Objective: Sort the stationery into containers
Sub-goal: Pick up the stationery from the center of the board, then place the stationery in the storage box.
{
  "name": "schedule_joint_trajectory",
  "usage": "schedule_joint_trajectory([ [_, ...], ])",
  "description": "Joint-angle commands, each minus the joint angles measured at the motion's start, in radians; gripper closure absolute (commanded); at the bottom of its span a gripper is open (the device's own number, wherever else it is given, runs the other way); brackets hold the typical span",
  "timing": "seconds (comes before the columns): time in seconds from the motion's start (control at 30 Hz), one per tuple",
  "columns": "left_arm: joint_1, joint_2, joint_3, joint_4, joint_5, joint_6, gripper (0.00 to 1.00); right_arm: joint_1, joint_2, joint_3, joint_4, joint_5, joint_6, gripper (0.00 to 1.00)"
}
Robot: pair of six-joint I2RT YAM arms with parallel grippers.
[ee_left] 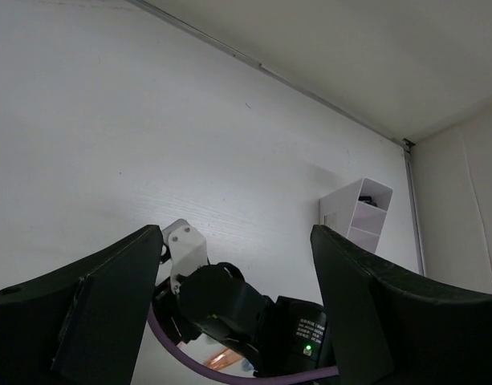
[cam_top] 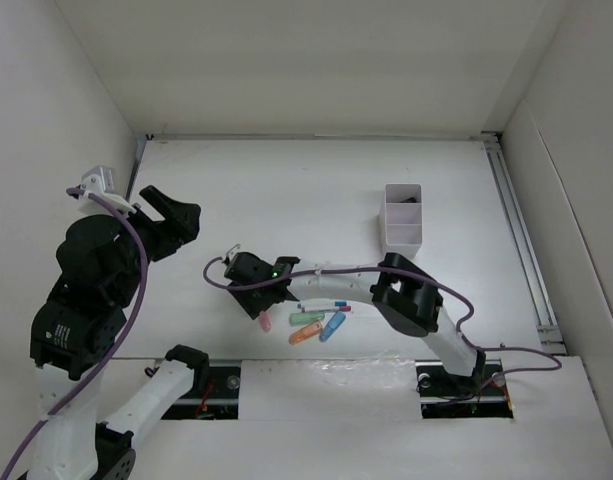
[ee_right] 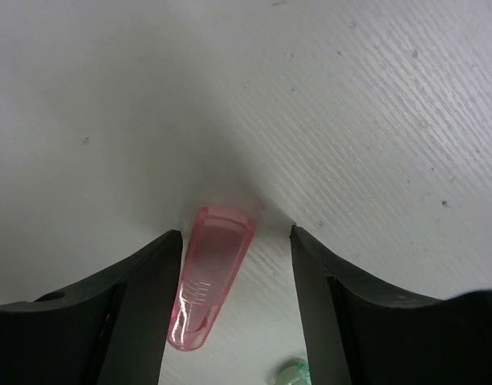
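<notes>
Pink marker (ee_right: 209,277) lies on the bench (cam_top: 286,190), left of the other pens (cam_top: 321,325), well apart from the white box (cam_top: 403,215); right pincer (ee_right: 236,265) straddles it, jaws apart, poised to clamp. Left pincer (ee_left: 233,237) hangs parted, empty.

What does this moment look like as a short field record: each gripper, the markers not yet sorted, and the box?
left gripper: open, empty, raised away from the markers
right gripper: open, straddling the pink marker, not closed on it
loose beside it: green marker, orange marker, blue marker, thin pen
white box: upright, dark item in far compartment
</notes>
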Motion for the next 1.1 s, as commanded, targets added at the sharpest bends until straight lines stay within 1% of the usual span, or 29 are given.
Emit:
schedule_joint_trajectory([
  [0.0,0.002,-0.002,-0.006,0.045,0.015,0.019,0.28,-0.013,-0.025,-0.057,-0.013,-0.021,0.072,0.38],
  [0.03,0.002,-0.002,-0.006,0.045,0.015,0.019,0.28,-0.013,-0.034,-0.068,-0.001,-0.030,0.084,0.41],
  [0.07,0.002,-0.002,-0.006,0.045,0.024,0.028,0.28,-0.013,-0.034,-0.077,0.021,-0.042,0.084,0.53],
  [0.13,0.002,-0.002,-0.017,0.058,0.024,0.028,0.28,-0.013,-0.034,-0.088,0.033,-0.052,0.098,0.60],
  [0.17,0.002,-0.002,-0.028,0.067,0.033,0.028,0.28,-0.013,-0.034,-0.088,0.033,-0.052,0.107,0.68],
  [0.23,0.002,-0.002,-0.028,0.076,0.042,0.028,0.28,-0.024,-0.022,-0.067,0.042,-0.041,0.107,0.76],
  [0.3,0.002,0.008,-0.038,0.076,0.054,0.028,0.28,-0.043,-0.022,-0.057,0.056,-0.017,0.130,0.80],
  [0.4,0.002,0.008,-0.075,0.099,0.094,0.028,0.28,-0.094,-0.104,-0.057,0.081,0.040,0.182,0.84],
  [0.43,0.002,0.008,-0.092,0.116,0.114,0.028,0.28,-0.150,-0.138,-0.076,0.113,0.060,0.197,0.84],
  [0.47,0.002,0.008,-0.110,0.143,0.136,0.028,0.28,-0.184,-0.211,-0.088,0.127,0.081,0.222,0.84],
  [0.53,0.002,0.008,-0.172,0.169,0.188,0.018,0.28,-0.263,-0.287,-0.097,0.156,0.135,0.246,0.84],
  [0.57,0.002,0.008,-0.193,0.195,0.200,0.018,0.28,-0.347,-0.362,-0.126,0.168,0.158,0.256,0.84],
  [0.63,0.002,-0.001,-0.247,0.219,0.238,0.007,0.28,-0.430,-0.434,-0.155,0.203,0.218,0.265,0.84],
  [0.67,0.002,-0.002,-0.265,0.231,0.255,0.007,0.28,-0.508,-0.466,-0.190,0.249,0.241,0.265,0.84],
  [0.7,0.002,-0.002,-0.282,0.255,0.266,0.007,0.28,-0.542,-0.518,-0.209,0.275,0.270,0.276,0.84],
  [0.8,0.002,0.008,-0.336,0.301,0.300,0.007,0.28,-0.655,-0.560,-0.252,0.331,0.354,0.288,0.85],
  [0.9,0.002,0.018,-0.365,0.325,0.334,0.016,0.28,-0.723,-0.583,-0.307,0.387,0.463,0.288,0.88],
  [1.0,0.002,0.037,-0.374,0.334,0.343,0.016,0.28,-0.754,-0.603,-0.352,0.426,0.557,0.297,0.89],
  [1.07,0.002,0.037,-0.386,0.343,0.343,0.016,0.28,-0.763,-0.626,-0.408,0.464,0.586,0.306,0.89],
])
